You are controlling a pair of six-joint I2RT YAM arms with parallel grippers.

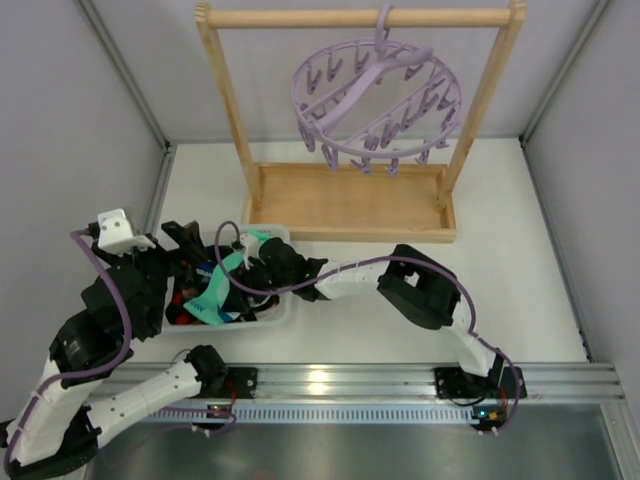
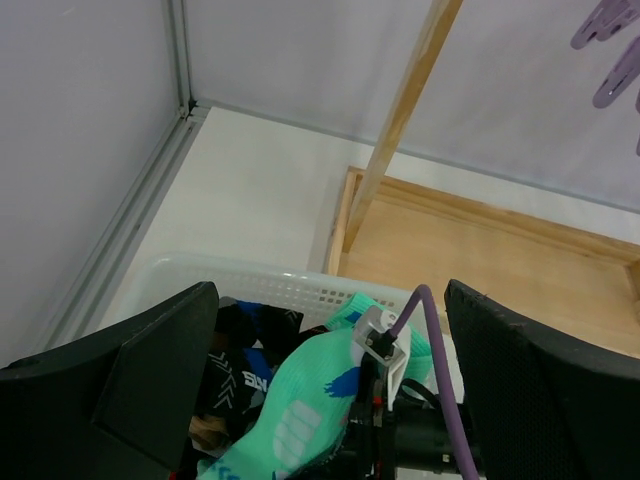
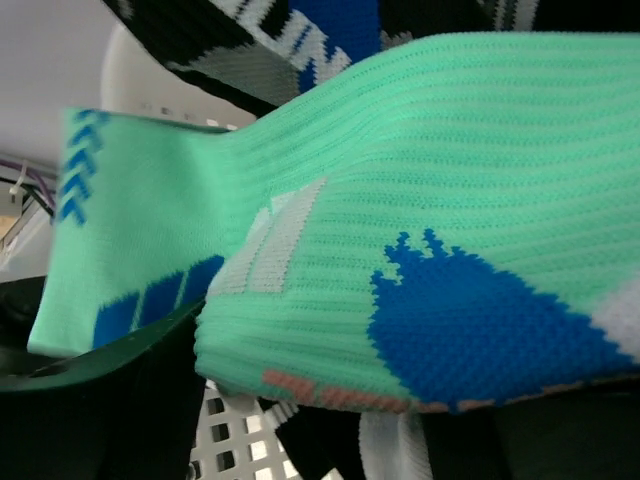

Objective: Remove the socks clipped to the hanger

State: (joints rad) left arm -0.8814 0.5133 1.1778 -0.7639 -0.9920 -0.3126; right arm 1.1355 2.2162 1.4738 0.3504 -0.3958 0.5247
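The lavender round hanger [image 1: 378, 95] hangs by its hook from the wooden rail, and no sock shows on its clips; two clips show in the left wrist view [image 2: 610, 50]. Several socks lie in a white basket [image 1: 272, 312]. A teal-mint sock [image 1: 232, 268] with blue and white marks lies across my right gripper [image 1: 262, 268] above the pile. It fills the right wrist view [image 3: 400, 180] and hides most of both fingers. A dark sock [image 2: 240, 375] lies under it. My left gripper [image 1: 185, 270] hovers open and empty over the basket's left part.
The wooden rail frame [image 1: 350, 200] stands behind the basket, its base tray [image 2: 480, 260] just beyond the basket's rim [image 2: 250, 275]. Grey walls close the left and back sides. A metal rail [image 1: 400, 380] runs along the near edge.
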